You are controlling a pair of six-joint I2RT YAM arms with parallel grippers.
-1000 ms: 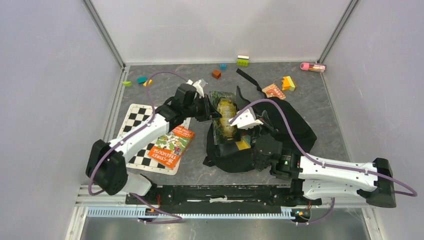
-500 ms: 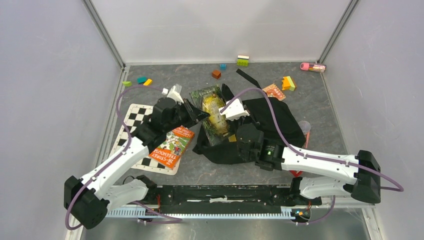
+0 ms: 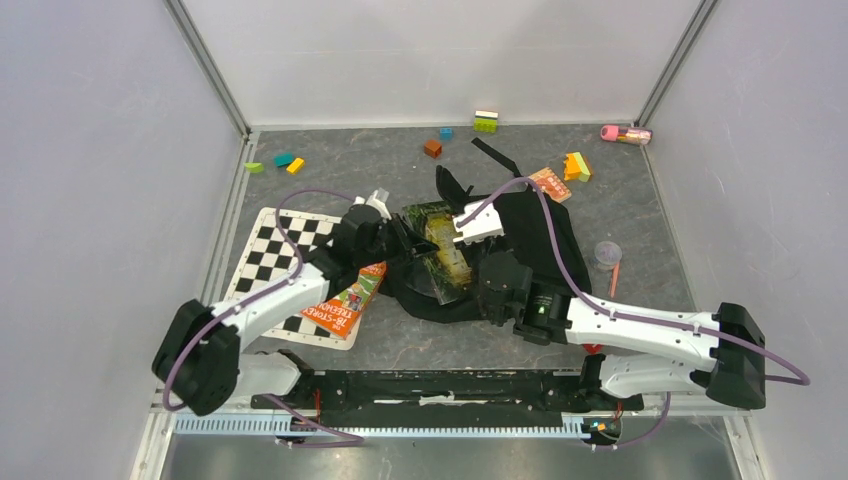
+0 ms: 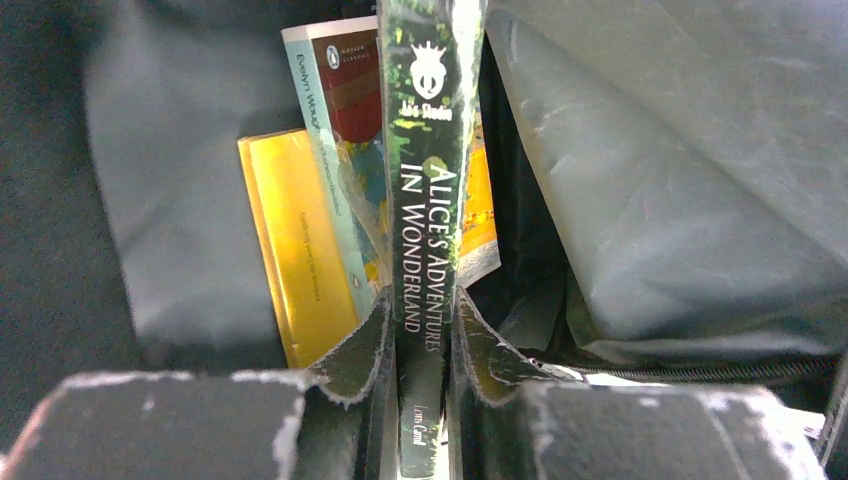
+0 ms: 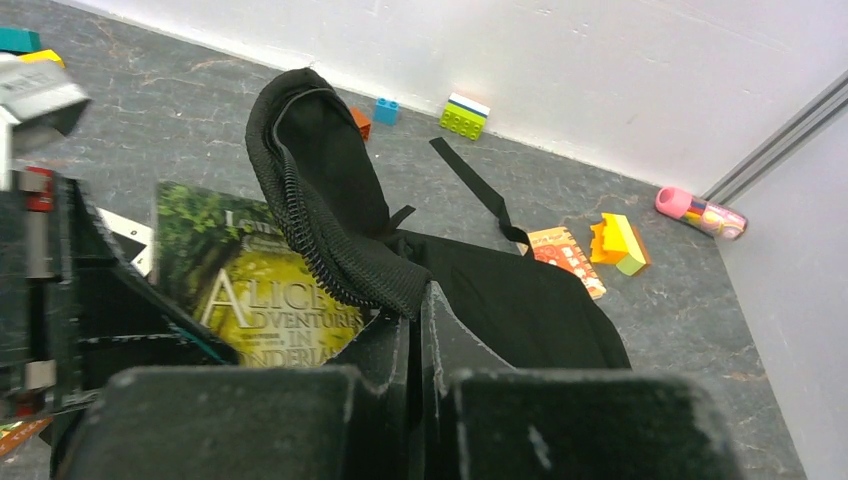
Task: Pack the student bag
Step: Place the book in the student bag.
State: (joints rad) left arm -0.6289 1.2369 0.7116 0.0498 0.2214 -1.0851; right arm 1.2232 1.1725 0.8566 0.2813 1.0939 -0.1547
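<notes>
At mid-table, student bag [image 3: 525, 235]: it lies on its side between my two arms with its mouth facing left. Over the last second it has been dragged leftward and has bunched up.
Grey lining [image 4: 650, 200]: exposed on both sides of the opening, so I judge the mouth is held wide enough to load.
Alice book [image 4: 425, 150]: a second ago it stood further back and more exposed. Now it is tipped lower, with its far end past the mouth and its near end still outside. I read this as halfway in, with a further push still needed.
Yellow book [image 4: 295, 240] and pale paperback [image 4: 335, 130]: already inside, leaning against the lining just left of the Alice book. They could snag it.
Left gripper [image 4: 420, 330]: clamped on the Alice book's spine end.
Right gripper [image 5: 418, 310]: pinched tight on the zip rim [image 5: 330, 260], lifting it.
Clear cup [image 3: 607, 252]: uncovered by the bag's slide. It sits apart on the right and is not yet packed.
</notes>
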